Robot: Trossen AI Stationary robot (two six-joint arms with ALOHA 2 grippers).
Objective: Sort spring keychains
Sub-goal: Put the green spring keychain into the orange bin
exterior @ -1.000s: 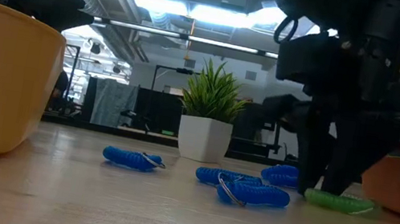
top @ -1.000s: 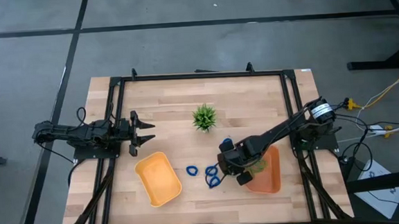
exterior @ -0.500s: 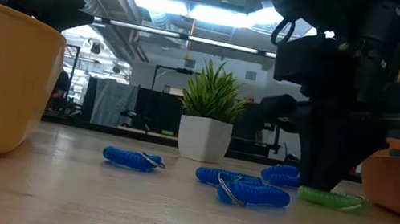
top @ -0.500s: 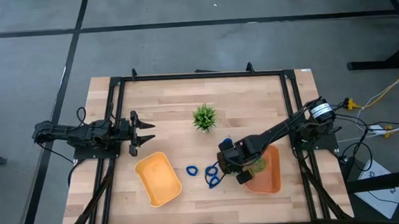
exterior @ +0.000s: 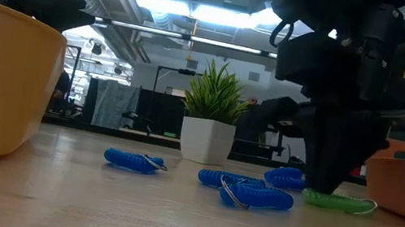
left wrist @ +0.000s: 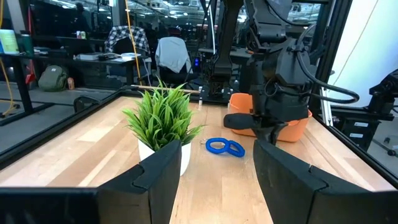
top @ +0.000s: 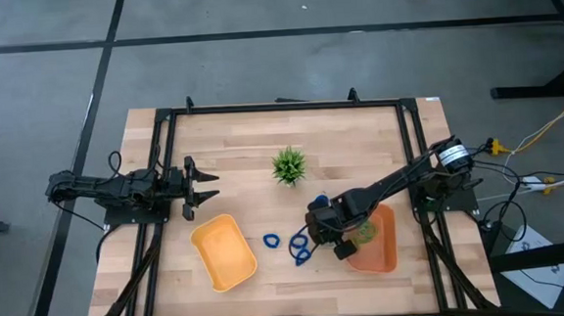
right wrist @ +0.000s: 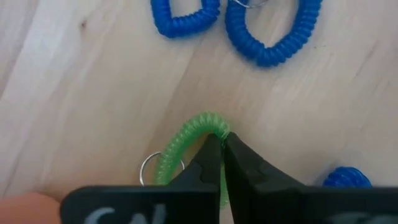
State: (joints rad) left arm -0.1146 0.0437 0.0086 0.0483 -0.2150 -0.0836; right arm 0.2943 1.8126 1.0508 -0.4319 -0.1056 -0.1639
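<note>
Pinching a green keychain [right wrist: 186,144] flat on the table [top: 360,153], our right gripper [right wrist: 222,149] has its fingers clamped on the coil, just beside the orange tray [top: 381,255]. We've got blue keychains [exterior: 255,195] lying between it and the yellow tray [top: 224,252]. Our left gripper [top: 205,185] waits spread wide, well apart.

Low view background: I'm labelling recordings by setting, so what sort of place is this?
Likely a robotics lab or workshop: ceiling strip lights, desks with draped chairs, and a framed wooden table.
</note>
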